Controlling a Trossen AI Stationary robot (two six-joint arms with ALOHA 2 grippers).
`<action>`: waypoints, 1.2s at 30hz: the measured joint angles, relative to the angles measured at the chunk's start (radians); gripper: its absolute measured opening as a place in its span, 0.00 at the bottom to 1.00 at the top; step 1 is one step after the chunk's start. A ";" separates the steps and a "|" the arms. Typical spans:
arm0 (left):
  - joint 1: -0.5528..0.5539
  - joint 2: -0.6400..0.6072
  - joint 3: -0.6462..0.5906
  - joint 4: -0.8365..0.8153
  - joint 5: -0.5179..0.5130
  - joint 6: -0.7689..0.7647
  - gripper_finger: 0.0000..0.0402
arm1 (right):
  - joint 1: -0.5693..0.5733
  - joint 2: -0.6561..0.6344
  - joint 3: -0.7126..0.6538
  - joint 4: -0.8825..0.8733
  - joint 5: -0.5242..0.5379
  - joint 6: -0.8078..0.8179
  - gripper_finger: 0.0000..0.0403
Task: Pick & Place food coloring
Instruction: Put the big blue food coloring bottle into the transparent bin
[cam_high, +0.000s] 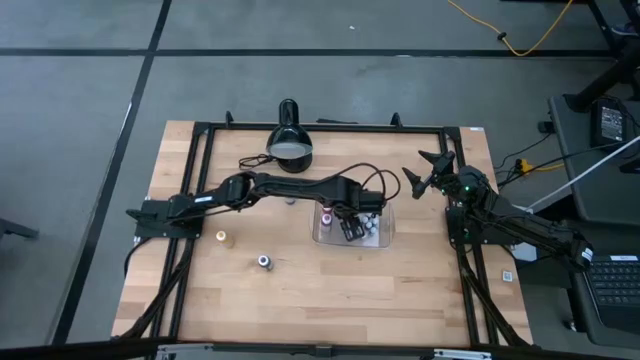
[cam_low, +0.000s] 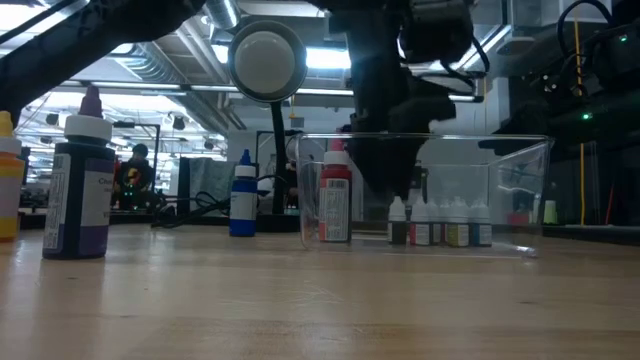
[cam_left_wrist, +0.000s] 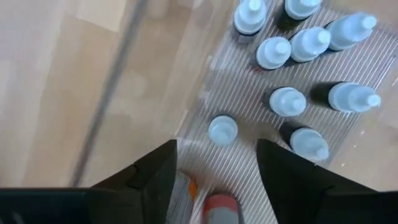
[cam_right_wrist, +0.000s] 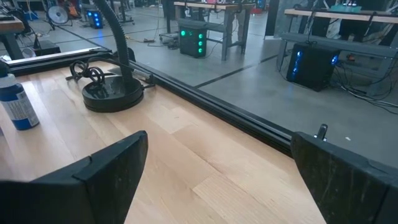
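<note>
A clear tray (cam_high: 388, 238) at the table's middle holds several small pale-capped food coloring bottles (cam_left_wrist: 287, 99), all standing upright on its ribbed floor (cam_left_wrist: 227, 78). A taller red-capped bottle (cam_low: 335, 195) stands at the tray's left end. My left gripper (cam_left_wrist: 217, 149) hangs open over the tray, pointing down. One pale-capped bottle (cam_left_wrist: 222, 129) and the red cap (cam_left_wrist: 221, 208) stand below the gap, untouched. My right gripper (cam_high: 430, 175) waits open near the table's far right corner.
Outside the tray stand a yellow-capped bottle (cam_high: 222, 238), a dark bottle (cam_high: 264, 262) and a blue bottle (cam_low: 243, 195). A black dome lamp (cam_high: 290, 142) with its cable sits at the far edge. Bare wood lies along the near side.
</note>
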 joint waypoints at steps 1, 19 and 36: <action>-0.003 -0.007 0.000 -0.003 -0.011 -0.011 0.55 | 0.000 0.000 0.000 0.000 0.000 0.000 0.98; -0.081 -0.202 0.002 -0.062 -0.170 -0.486 0.66 | 0.000 0.000 0.000 0.000 0.000 0.000 0.98; -0.094 -0.348 -0.123 -0.344 -0.212 -0.804 0.66 | 0.000 0.000 0.000 0.000 0.000 0.000 0.98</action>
